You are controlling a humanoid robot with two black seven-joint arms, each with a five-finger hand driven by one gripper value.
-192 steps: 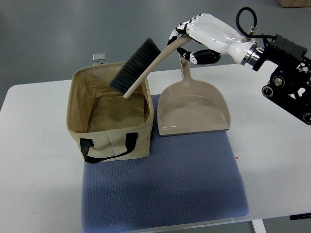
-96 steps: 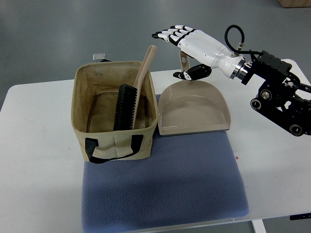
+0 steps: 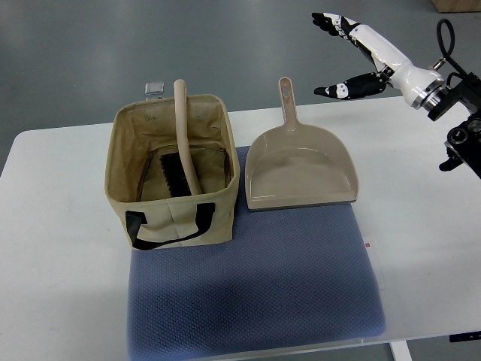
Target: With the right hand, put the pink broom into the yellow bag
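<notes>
The broom has a beige-pink handle and dark bristles. It stands inside the tan fabric bag, bristles down on the bag's floor, its handle leaning out over the back rim. The bag sits at the left end of a blue mat. My right hand is up at the top right, well away from the bag and above the table's far edge. Its fingers are spread and hold nothing. The left arm does not show.
A beige dustpan lies on the blue mat just right of the bag, handle pointing away. The mat rests on a white table. A small metal clip shows behind the bag. Grey floor lies beyond the table.
The broom dropped from my right hand into the bag and settled with its handle swung left to lean on the back rim. My right hand opened and drew back up to the right.
</notes>
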